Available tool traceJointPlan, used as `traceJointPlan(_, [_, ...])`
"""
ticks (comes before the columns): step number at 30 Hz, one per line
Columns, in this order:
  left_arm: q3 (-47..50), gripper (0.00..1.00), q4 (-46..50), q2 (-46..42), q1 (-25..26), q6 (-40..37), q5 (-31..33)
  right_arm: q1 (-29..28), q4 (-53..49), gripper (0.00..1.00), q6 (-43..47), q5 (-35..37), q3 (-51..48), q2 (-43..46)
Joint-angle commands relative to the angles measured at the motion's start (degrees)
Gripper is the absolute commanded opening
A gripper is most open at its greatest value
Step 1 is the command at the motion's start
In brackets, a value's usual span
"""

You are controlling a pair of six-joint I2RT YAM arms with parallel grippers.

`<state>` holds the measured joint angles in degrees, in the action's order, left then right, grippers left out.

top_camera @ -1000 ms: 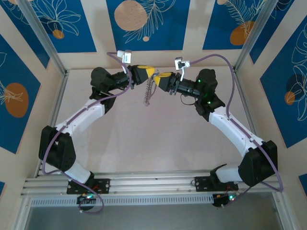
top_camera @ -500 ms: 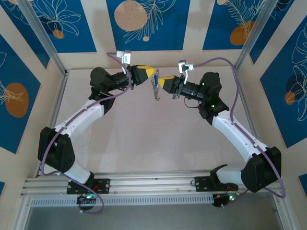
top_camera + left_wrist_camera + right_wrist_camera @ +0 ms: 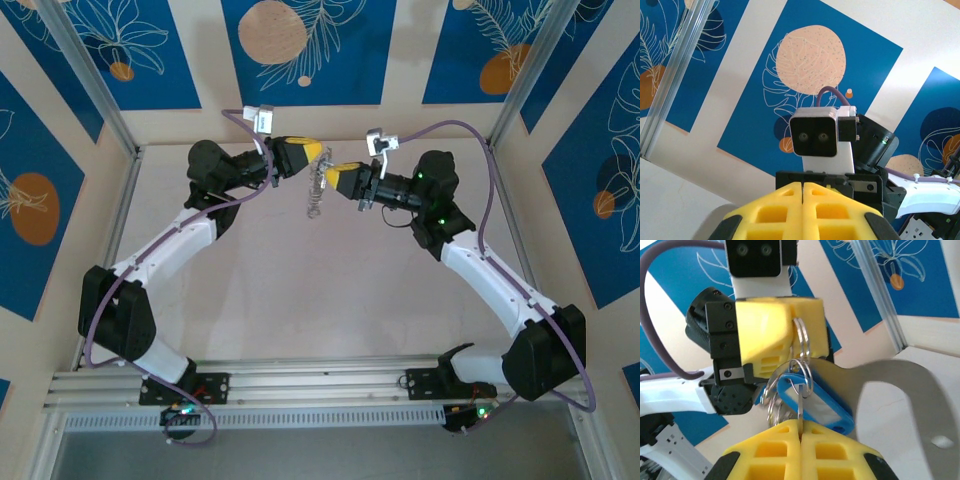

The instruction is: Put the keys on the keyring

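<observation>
Keyring hangs in the air over the tabletop toward 12 o'clock, strung between my two arms. The left gripper is fully closed, with a silvery ring of the keyring coming out of its fingertips. The right gripper is closed too, pinching a thin metal loop that I take for part of the keyring, though I can't be sure. The blue label tag sits just above those fingertips at 1 o'clock, and the grey tag spreads out toward 3 o'clock.
</observation>
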<state>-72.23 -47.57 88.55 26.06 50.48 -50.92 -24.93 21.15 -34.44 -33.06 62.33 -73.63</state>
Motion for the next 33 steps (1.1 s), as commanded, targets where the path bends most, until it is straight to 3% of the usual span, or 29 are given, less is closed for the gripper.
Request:
traceJointPlan(1, [0.33, 0.00, -2.61, -2.05, 0.48, -1.03, 0.39, -0.80, -3.13, 0.00, 2.08, -3.00, 2.09, -0.79])
traceJointPlan(7, [0.33, 0.00, -2.70, -1.89, 0.48, -0.92, 0.26, -0.05, -6.64, 0.00, 3.32, -4.38, 2.71, -0.65])
traceJointPlan(9, [0.33, 0.00, -2.85, -1.90, 0.50, -0.83, 0.20, 0.76, -7.68, 0.20, 3.49, -4.23, 2.41, 0.21])
traceJointPlan(10, [0.33, 0.00, -2.95, -1.89, 0.48, -0.74, 0.20, 1.21, -8.03, 0.24, 3.58, -4.02, 2.16, 0.81])
traceJointPlan(18, [0.86, 0.00, -4.85, -1.41, 0.52, 0.58, -0.04, 5.93, -4.25, 0.29, -0.38, 0.97, -0.73, 6.20])
traceJointPlan(21, [0.89, 0.00, -5.79, -1.21, 0.57, 1.24, 0.03, 5.95, -0.51, 0.42, -2.77, 3.98, -0.41, 5.85])
traceJointPlan(23, [1.10, 0.00, -6.22, -1.25, 0.57, 1.57, 0.26, 5.95, 2.37, 0.45, -4.69, 4.95, 0.15, 4.84])
traceJointPlan(33, [1.47, 0.00, -7.18, -1.10, 0.83, 2.50, 1.32, 3.08, 11.11, 0.45, -10.83, 4.99, 5.66, -3.38])
